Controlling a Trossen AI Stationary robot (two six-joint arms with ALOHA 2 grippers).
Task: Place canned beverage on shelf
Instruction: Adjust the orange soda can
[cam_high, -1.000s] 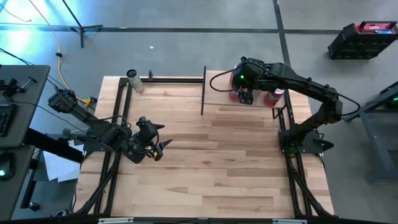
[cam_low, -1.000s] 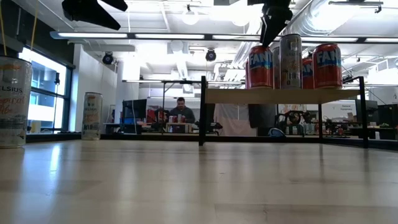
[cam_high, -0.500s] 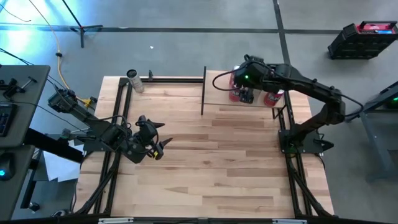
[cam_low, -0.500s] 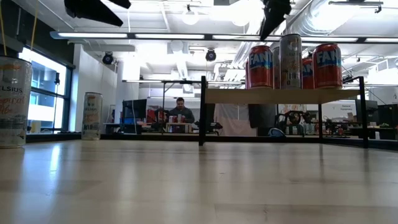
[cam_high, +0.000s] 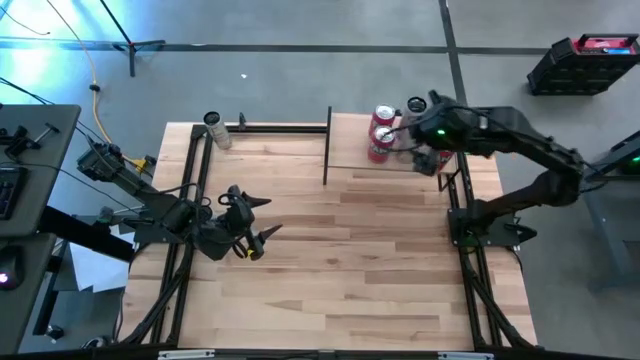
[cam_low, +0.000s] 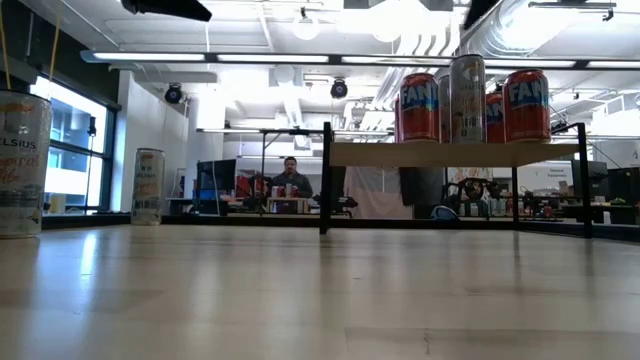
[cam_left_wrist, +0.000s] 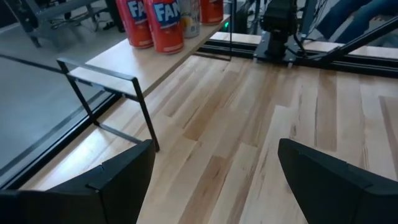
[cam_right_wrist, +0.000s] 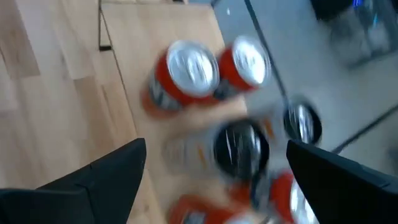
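Silver aluminium, thin-walled and smooth: likely to handle light if empty and moderately weighty if full, stiff enough along its height yet easy to dent under a hard squeeze, and slick on the painted side. Best gripped around the middle of the body, fingers on opposite sides, never by the rim or the lid. Stands upright as the silver can (cam_low: 467, 98) on the shelf (cam_low: 450, 153), at the far right of the counter (cam_high: 330, 260), flanked closely by red cans (cam_low: 419, 107), with too little visible to tell whether any of them touch. Seen from above past the right pincer (cam_right_wrist: 216, 144), whose fingers (cam_right_wrist: 112, 180) gape wide with nothing between them, well above the can tops and clear of all of them. Judged from that, placement of this one looks complete. Parked over the left half of the counter, the left pincer (cam_left_wrist: 214, 143), likewise spread and empty, well apart from the shelf. Waiting on the counter's far left, a pale can (cam_low: 148, 186), and nearer the low camera a Celsius can (cam_low: 22, 165), both upright and far from either pincer. Worth approaching the next one level and squarely, since a narrow upright cylinder tips readily at a glancing touch.
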